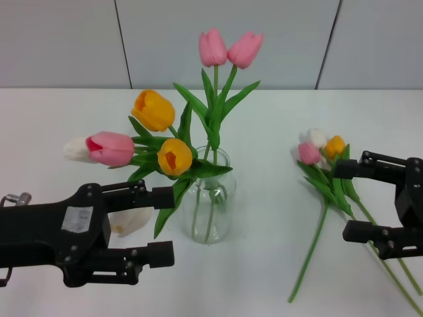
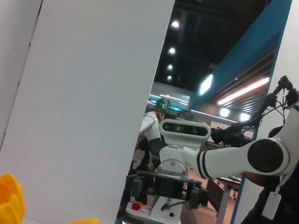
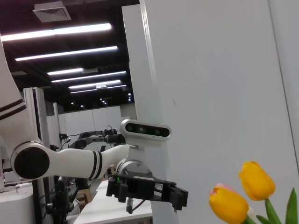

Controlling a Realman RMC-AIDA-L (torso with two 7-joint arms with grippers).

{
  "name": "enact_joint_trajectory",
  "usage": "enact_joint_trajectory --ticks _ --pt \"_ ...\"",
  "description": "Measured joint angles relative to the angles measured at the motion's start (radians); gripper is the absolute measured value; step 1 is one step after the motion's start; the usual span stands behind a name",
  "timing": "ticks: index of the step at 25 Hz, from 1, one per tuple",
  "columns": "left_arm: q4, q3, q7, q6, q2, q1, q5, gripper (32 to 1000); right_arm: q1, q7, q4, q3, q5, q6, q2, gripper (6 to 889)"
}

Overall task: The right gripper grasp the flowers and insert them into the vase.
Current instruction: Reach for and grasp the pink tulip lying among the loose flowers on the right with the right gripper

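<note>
Right gripper (image 1: 345,201): at the right edge of the head view, well above the white table (image 1: 264,277); its two black bars stand wide apart, one above the other, holding nothing.
Flowers (image 1: 324,178): lying flat on the table right of the vase; small pink, white and orange heads point toward the far wall, thin green stems run toward the near edge. The upper bar crosses in front of the leaves in this view; there is no contact.
Vase (image 1: 211,198): clear glass, upright near the table's middle, well apart from the lying flowers.
In the way: the vase neck is already crowded with big tulips (image 1: 158,132), yellow-orange and pink heads fanning leftward, two tall pink ones (image 1: 228,47) rising above.
Left gripper (image 1: 165,224): on the left, bars wide and empty, tips just beside the vase.
White petal (image 1: 129,222): on the table between the left gripper's bars.
Backdrop: grey wall panels (image 1: 66,39).
</note>
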Motion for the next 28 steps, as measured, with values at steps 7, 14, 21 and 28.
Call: enact_joint_trajectory --ticks 7,14,21,28 --pt "0.000 0.000 0.000 0.000 0.0000 -0.003 0.001 835 0.003 0.000 0.000 0.000 -0.001 0.000 0.000 850" --pt "0.000 0.000 0.000 0.000 0.0000 -0.006 0.003 835 0.003 0.005 0.000 0.000 -0.002 0.006 0.000 850" --pt "0.000 0.000 0.000 0.000 0.0000 -0.002 0.002 835 0.003 0.127 -0.009 0.000 -0.008 0.148 -0.013 849" --pt "0.000 0.000 0.000 0.000 0.0000 -0.001 0.001 835 0.004 0.338 -0.069 0.000 -0.125 0.355 -0.040 849"
